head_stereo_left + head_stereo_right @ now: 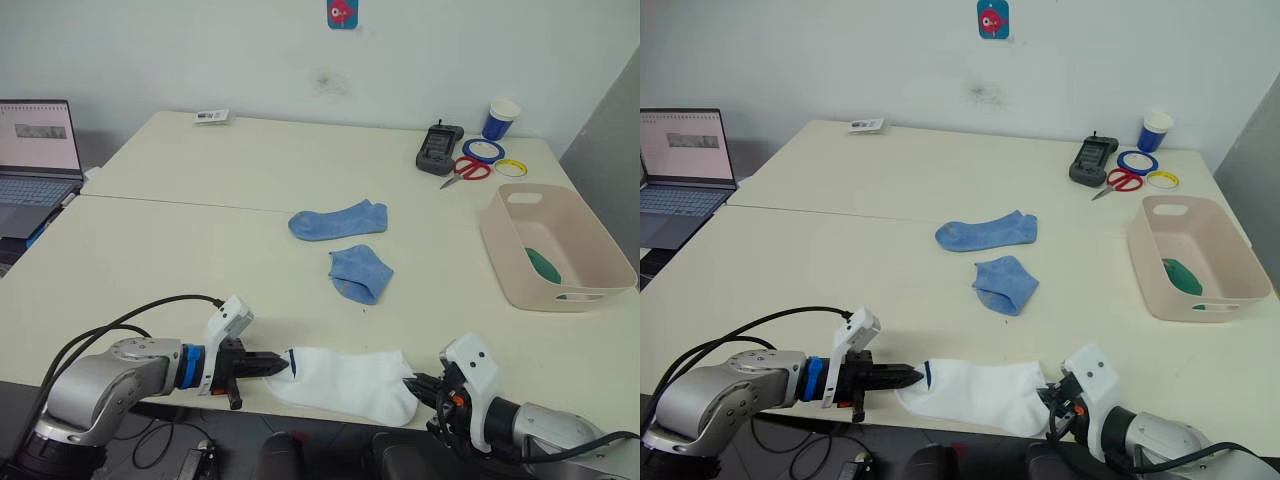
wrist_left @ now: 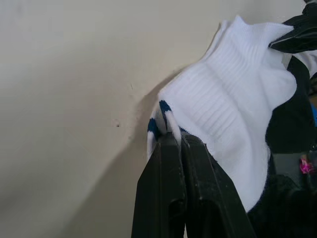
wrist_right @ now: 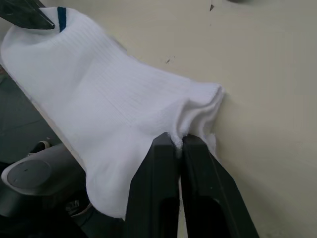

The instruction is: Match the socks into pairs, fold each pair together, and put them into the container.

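Table-edge white sock [image 1: 345, 383] stretched between both pinching grippers

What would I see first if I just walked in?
A white sock with a dark blue cuff stripe, stretched between the left gripper and right gripper at the table's near edge. Behind it lie two light-blue socks, and a pale pink plastic tub sits to the right.

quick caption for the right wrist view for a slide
Right pincer shut on one end of a white sock at the table edge, left pincer pinching the far end.
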Robot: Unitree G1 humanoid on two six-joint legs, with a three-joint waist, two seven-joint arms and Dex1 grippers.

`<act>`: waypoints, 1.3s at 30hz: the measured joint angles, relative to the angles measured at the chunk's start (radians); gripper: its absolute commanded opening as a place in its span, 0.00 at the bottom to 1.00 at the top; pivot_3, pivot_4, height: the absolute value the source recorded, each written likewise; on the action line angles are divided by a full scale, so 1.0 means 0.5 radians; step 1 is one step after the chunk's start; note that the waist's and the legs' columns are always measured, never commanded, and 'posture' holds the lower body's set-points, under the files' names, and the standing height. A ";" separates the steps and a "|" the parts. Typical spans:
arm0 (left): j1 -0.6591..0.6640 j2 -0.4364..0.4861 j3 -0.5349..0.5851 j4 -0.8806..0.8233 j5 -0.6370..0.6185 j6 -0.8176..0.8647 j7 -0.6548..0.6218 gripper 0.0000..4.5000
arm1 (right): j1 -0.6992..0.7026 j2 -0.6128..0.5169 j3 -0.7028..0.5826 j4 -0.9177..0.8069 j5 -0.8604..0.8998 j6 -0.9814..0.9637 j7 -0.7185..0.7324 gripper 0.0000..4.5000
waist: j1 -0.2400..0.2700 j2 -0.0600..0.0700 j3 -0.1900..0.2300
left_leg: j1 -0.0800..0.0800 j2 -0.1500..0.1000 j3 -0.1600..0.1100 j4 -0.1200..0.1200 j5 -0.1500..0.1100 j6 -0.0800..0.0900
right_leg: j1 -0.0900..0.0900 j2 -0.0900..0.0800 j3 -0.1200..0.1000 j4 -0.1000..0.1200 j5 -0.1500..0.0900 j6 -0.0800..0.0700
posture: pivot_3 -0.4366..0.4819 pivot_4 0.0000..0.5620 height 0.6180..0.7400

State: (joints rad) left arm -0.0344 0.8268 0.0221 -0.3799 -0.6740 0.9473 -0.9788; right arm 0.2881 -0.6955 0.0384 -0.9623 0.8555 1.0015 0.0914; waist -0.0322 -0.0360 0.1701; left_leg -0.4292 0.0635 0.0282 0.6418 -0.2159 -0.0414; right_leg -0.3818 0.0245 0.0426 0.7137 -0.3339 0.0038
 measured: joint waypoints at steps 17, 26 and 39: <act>0.105 0.123 0.058 0.073 0.179 -0.479 -0.165 0.55 | 0.125 0.119 0.027 0.011 -0.208 -0.277 -0.015 0.99 | -0.002 0.000 0.000 | 0.000 0.000 0.003 -0.002 0.000 0.000 | -0.003 0.000 0.003 -0.001 0.000 0.000 | 0.48 0.27 0.87; 0.089 0.039 -0.190 0.115 0.335 -0.596 -0.157 0.46 | 0.208 0.166 0.296 0.121 -0.526 -0.366 0.068 0.62 | 0.005 0.012 -0.013 | 0.000 -0.002 0.006 -0.002 0.000 0.000 | -0.002 -0.003 0.004 -0.002 -0.001 0.000 | 0.48 0.27 0.87; -0.223 -0.249 -0.223 0.294 0.333 -0.471 0.041 0.00 | 0.064 0.257 0.211 0.118 -0.641 -0.359 0.140 0.01 | 0.006 0.011 -0.018 | -0.001 -0.001 0.002 -0.001 0.000 0.001 | 0.000 0.001 0.001 -0.002 -0.001 0.001 | 0.48 0.27 0.87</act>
State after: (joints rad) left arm -0.1458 0.7023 -0.0895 -0.2328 -0.5077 0.7118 -0.9582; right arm 0.3202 -0.5671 0.1436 -0.9035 0.5351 0.8219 0.1614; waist -0.0293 -0.0304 0.1609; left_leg -0.4295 0.0630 0.0290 0.6413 -0.2161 -0.0411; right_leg -0.3819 0.0250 0.0432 0.7126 -0.3344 0.0042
